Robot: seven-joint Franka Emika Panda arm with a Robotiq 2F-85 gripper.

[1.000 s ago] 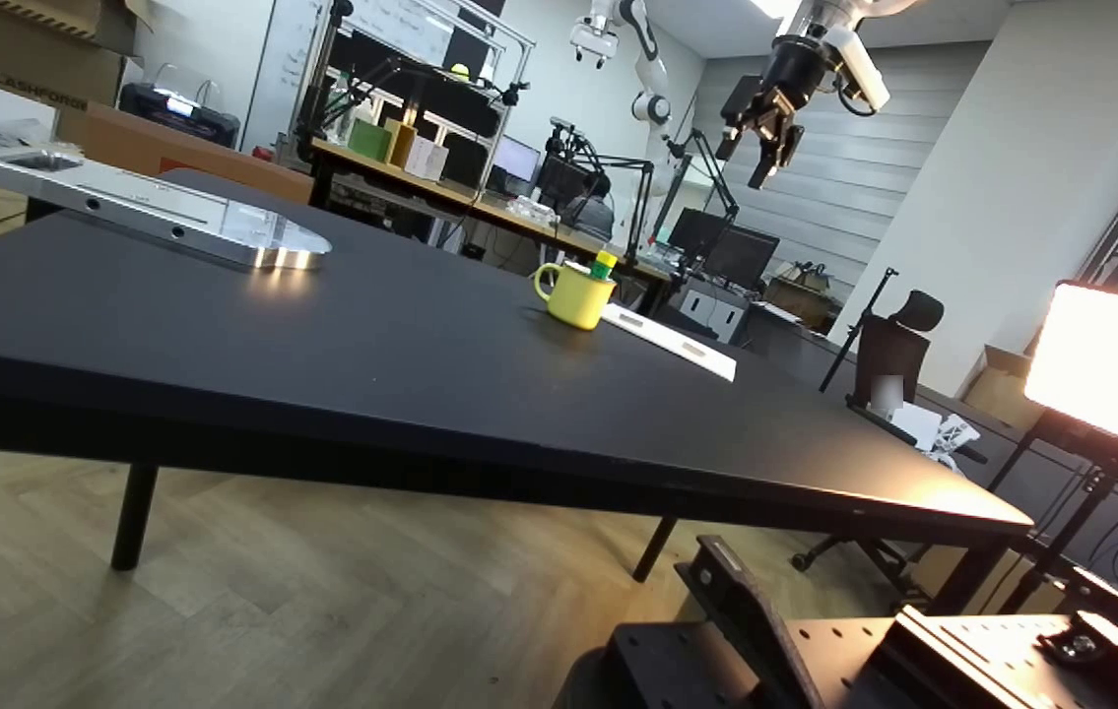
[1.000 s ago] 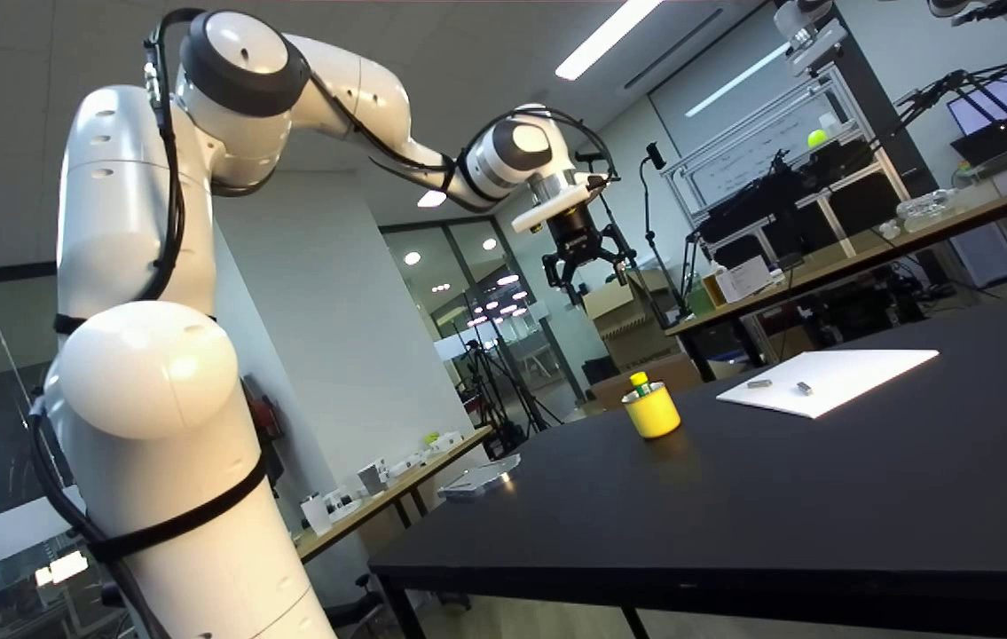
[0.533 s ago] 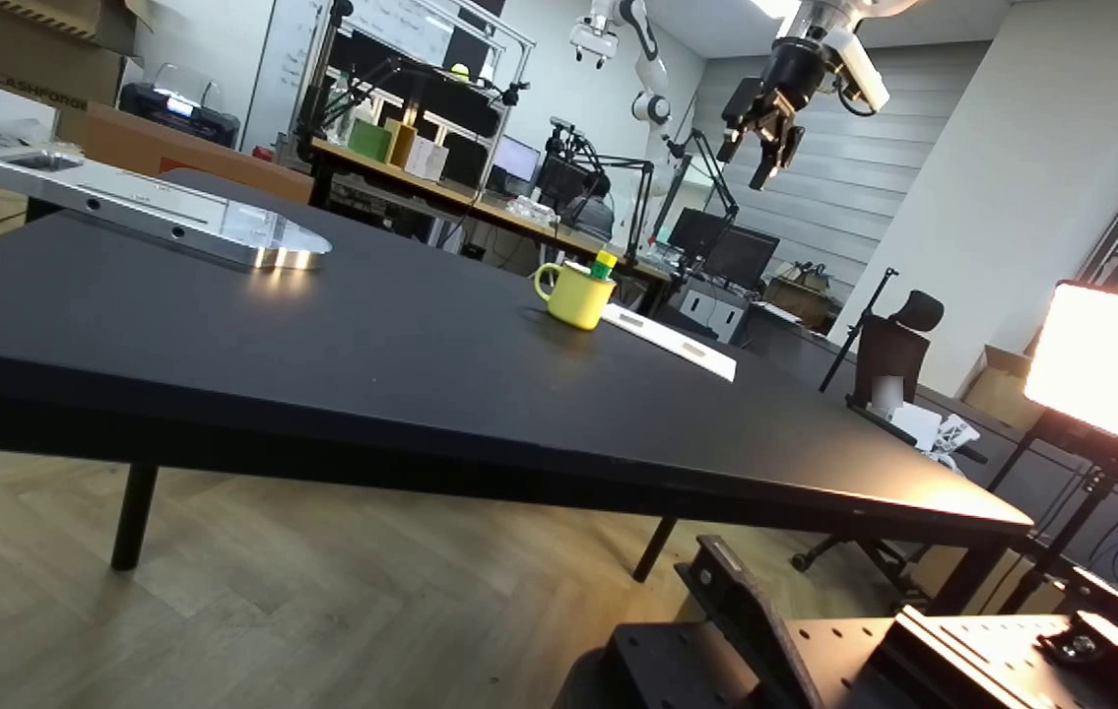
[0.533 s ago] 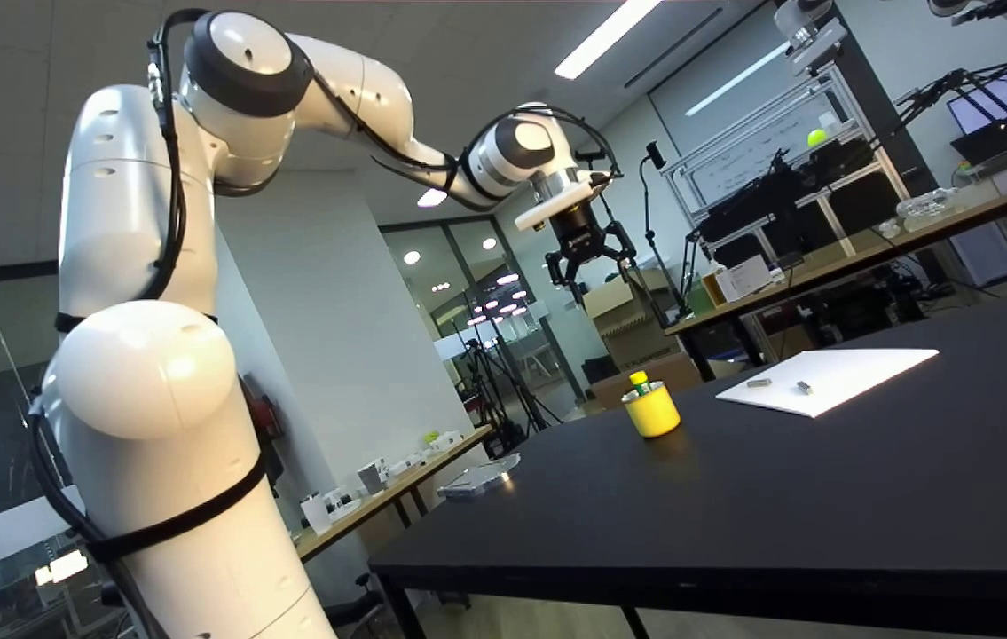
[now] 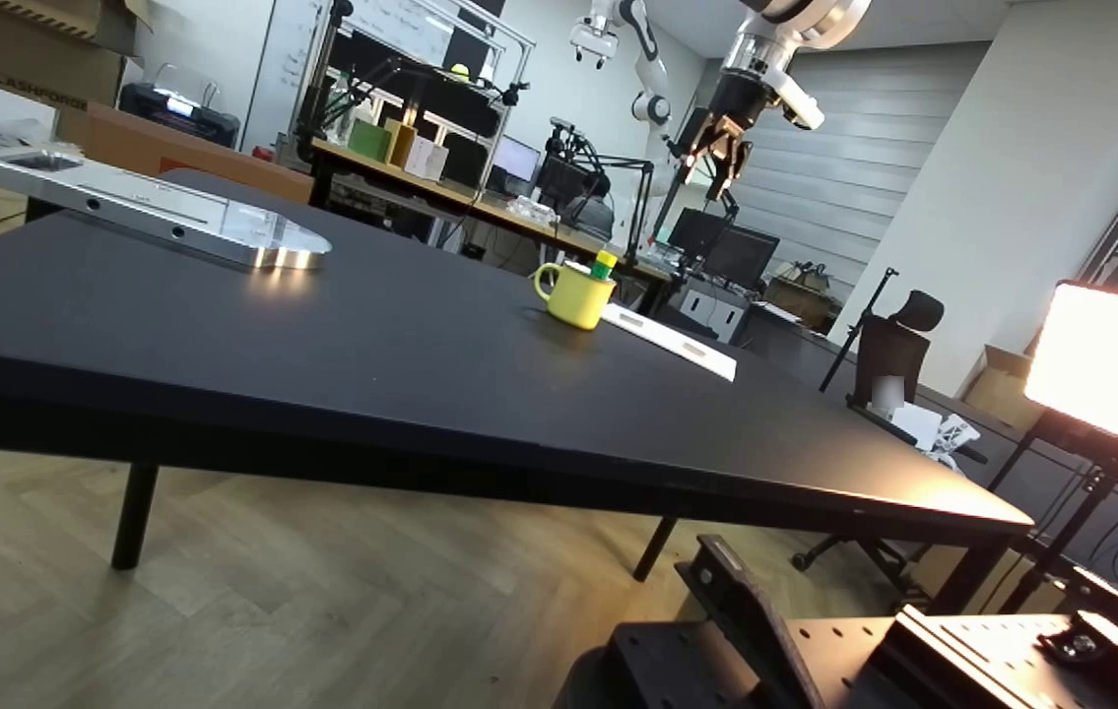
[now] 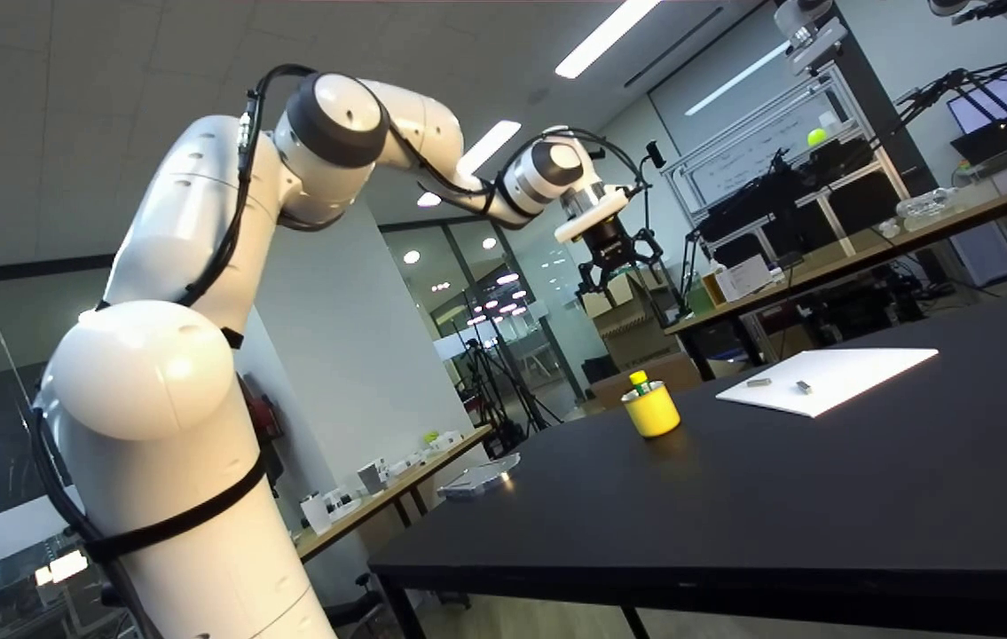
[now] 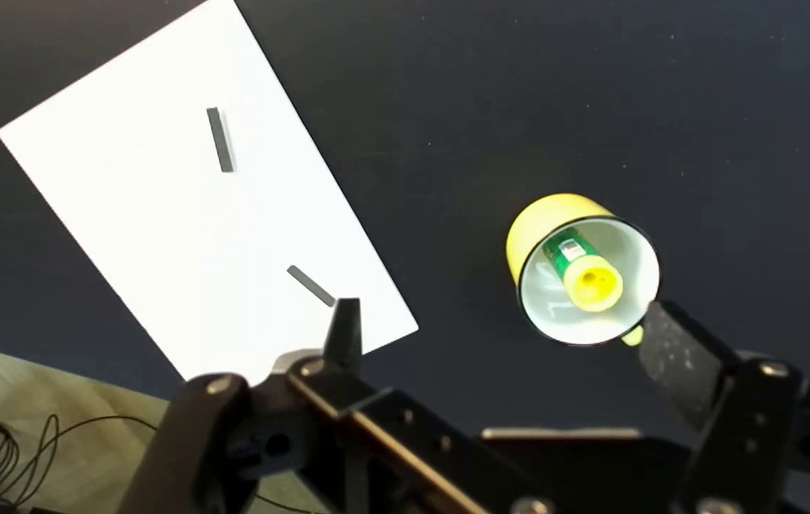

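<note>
Gripper [image 7: 499,314] with jaws spread wide, grasping nothing; hanging high over black table [image 5: 371,354] in both exterior views, well apart from yellow mug [image 6: 654,413] below; mug upright on table, green tube [image 7: 579,264] with yellow cap standing inside; in wrist view, mug at right, between jaws by line of sight only; white sheet [image 7: 162,214] flat on table at left, apart from mug; far dark bar [image 7: 220,140] and near dark bar [image 7: 311,286] on sheet, at differing angles.

By view: mug's white inside and tube's pale label clear in wrist view only; full loop of handle [image 5: 537,280] at mug's left in an exterior view, just a yellow nub in wrist view; sheet [image 5: 667,340] foreshortened to thin strip in an exterior view, broad from above; metal plate [image 5: 155,207] at left end of table in both exterior views, well apart from mug, outside wrist view; white arm [image 6: 170,222] nearly whole in an exterior view; lit panel [image 5: 1110,369] at right in an exterior view.

Surfaces: mug smooth, round-bodied, enamel-like, thin black rim; tube a slim cylinder; sheet plain white, rectangular, crisp corners; bars grey, slim, straight-edged; table matte, pale specks, soft reflections; plate shiny, rounded at one end, round holes along side; arm glossy, bulbous joints.
</note>
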